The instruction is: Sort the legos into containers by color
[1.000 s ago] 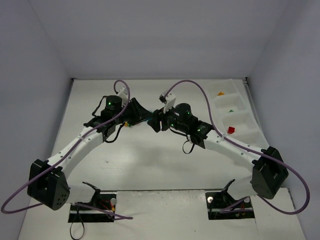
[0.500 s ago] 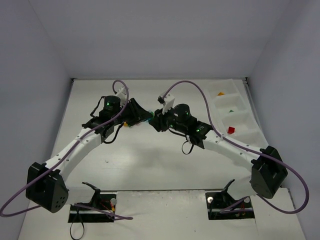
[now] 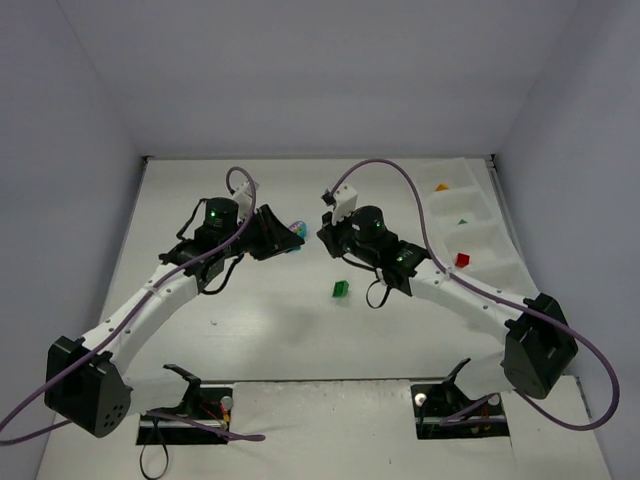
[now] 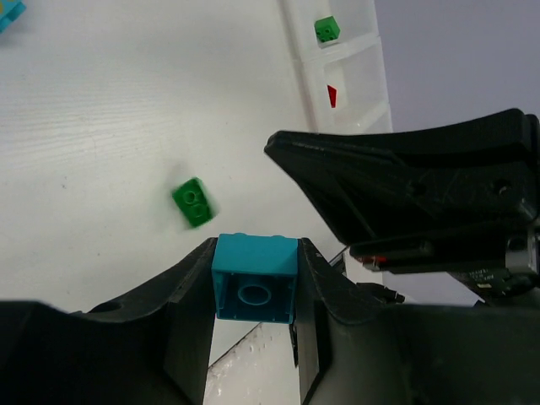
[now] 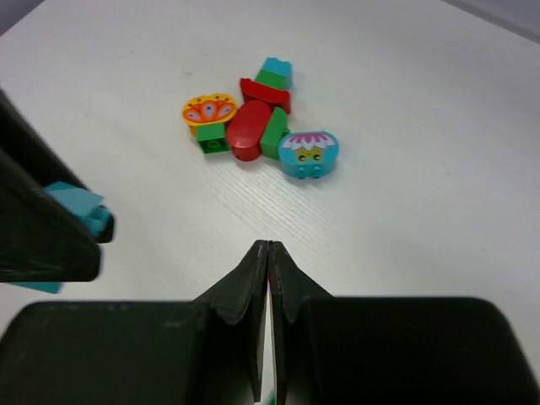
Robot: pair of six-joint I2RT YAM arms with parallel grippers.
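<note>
Reaching toward each other, left gripper clamped on a teal brick, right gripper pinched shut, empty.

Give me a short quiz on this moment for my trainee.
1. True or false: the left fingers grip a teal brick.
2. The right fingers are: A) open and empty; B) shut and empty; C) shut on a brick.
3. Fill in: the loose brick between the arms is ____ in color.
Key: 1 true; 2 B; 3 green.
</note>
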